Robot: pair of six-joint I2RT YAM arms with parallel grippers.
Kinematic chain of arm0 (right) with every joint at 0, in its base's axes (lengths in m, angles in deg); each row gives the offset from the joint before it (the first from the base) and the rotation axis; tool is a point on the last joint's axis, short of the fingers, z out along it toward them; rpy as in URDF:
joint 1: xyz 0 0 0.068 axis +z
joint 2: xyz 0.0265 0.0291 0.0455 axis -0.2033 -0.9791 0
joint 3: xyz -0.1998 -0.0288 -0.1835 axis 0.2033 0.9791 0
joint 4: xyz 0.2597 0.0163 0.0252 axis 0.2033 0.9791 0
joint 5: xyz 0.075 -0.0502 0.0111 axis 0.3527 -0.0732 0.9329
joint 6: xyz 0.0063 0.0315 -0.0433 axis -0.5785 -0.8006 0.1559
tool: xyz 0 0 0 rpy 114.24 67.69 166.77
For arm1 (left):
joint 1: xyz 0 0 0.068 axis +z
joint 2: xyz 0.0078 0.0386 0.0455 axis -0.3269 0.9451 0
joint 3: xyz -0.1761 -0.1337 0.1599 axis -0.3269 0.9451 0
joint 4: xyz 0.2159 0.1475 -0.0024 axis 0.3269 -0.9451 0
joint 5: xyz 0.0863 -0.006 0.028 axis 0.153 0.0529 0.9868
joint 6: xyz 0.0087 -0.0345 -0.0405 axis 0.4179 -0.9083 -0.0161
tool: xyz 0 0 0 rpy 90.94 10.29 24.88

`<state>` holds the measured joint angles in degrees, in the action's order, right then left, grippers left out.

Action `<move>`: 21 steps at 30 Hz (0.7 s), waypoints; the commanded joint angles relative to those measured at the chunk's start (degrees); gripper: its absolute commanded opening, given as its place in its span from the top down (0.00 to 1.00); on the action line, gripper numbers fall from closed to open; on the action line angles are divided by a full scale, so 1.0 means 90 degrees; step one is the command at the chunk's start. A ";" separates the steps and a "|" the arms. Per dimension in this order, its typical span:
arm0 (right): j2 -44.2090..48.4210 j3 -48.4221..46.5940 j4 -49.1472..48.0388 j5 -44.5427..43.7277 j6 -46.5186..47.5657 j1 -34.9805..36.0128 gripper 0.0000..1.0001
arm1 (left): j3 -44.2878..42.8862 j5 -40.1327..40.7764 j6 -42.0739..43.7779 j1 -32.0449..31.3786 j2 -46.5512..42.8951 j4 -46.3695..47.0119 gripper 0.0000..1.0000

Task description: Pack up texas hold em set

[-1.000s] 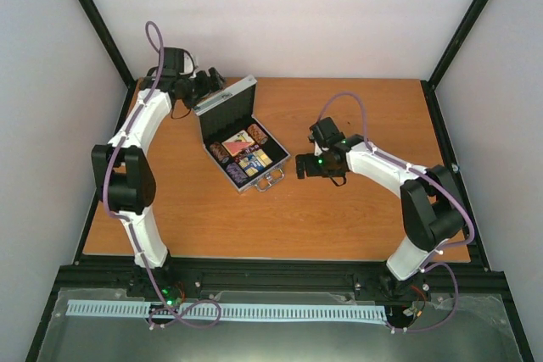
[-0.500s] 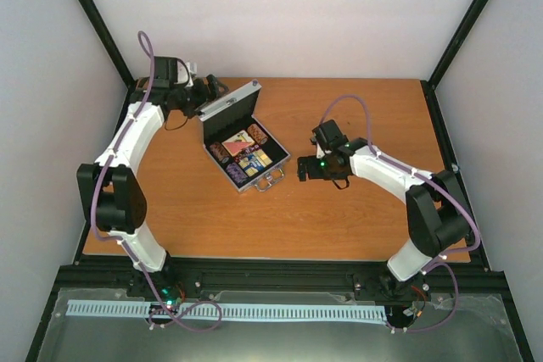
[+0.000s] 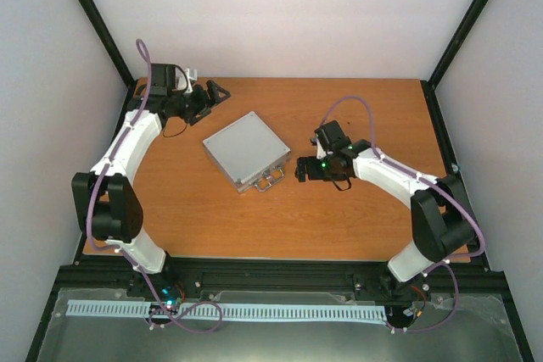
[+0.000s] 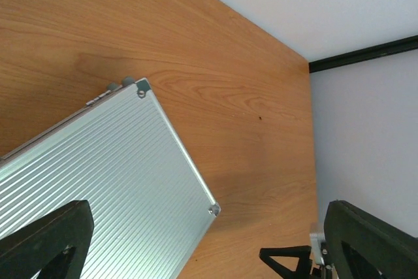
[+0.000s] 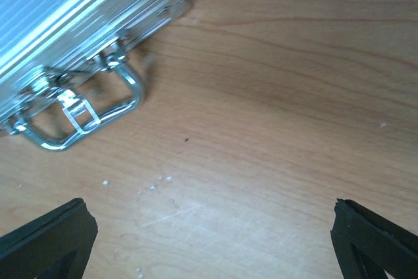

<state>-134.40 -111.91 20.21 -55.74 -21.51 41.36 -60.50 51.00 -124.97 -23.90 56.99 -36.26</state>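
The silver ribbed case (image 3: 246, 148) of the texas hold em set lies flat on the wooden table with its lid down, so what is inside is hidden. Its metal handle (image 3: 270, 180) points toward the near side. My left gripper (image 3: 210, 92) hangs open behind the case's back left corner, touching nothing. In the left wrist view the ribbed lid (image 4: 98, 174) fills the lower left, between the spread fingers (image 4: 46, 243). My right gripper (image 3: 299, 169) stands open just right of the handle (image 5: 78, 119), with bare wood between its fingers (image 5: 375, 240). The case's front edge (image 5: 72, 4) shows at the upper left of the right wrist view.
A black frame (image 3: 437, 125) borders the table (image 3: 365, 218), with white walls beyond it. Small white crumbs (image 5: 153, 184) lie on the wood near the handle.
The case lid, upright and open a second ago, has come down shut and hides the cards and chips. My left gripper has moved a little up and toward the near side. The right gripper barely moved.
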 commanded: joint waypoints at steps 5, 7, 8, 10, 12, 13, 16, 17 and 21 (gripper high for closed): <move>0.0394 0.0195 -0.0705 0.2202 0.0509 -0.0050 0.00 | 0.0370 -0.0629 -0.0328 -0.0179 -0.0265 0.0706 0.00; 0.0251 0.0140 -0.0796 0.2654 0.0613 -0.0050 0.00 | 0.0508 -0.0665 -0.0391 -0.0376 -0.0260 0.0890 0.00; 0.0167 0.0110 -0.0836 0.2893 0.0649 -0.0050 0.00 | 0.0558 -0.0692 -0.0390 -0.0489 -0.0238 0.0956 0.00; -0.0032 0.0054 -0.0897 0.3344 0.0713 -0.0045 0.00 | 0.0651 -0.0731 -0.0354 -0.0672 -0.0187 0.1056 0.00; -0.0240 0.0017 -0.0964 0.3564 0.0765 -0.0040 0.00 | 0.0815 -0.0788 -0.0333 -0.0748 -0.0159 0.1193 0.00; -0.0343 0.0001 -0.1003 0.3655 0.0809 -0.0040 0.00 | 0.0927 -0.0814 -0.0316 -0.0753 -0.0146 0.1265 0.00; -0.0604 -0.0155 -0.1074 0.3965 0.0995 -0.0025 0.00 | 0.1172 -0.0806 -0.0070 -0.0754 -0.0037 0.1282 0.00; -0.0700 -0.0251 -0.1082 0.4052 0.1085 -0.0016 0.00 | 0.1236 -0.0801 0.0012 -0.0754 0.0034 0.1249 0.00; -0.1171 -0.0836 -0.0754 0.4016 0.1506 0.0097 0.00 | 0.1464 -0.0782 0.0189 -0.0754 0.0333 0.1239 0.00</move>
<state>-142.07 -114.12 13.05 -22.67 -12.68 41.53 -48.79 44.59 -125.94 -30.98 57.43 -26.48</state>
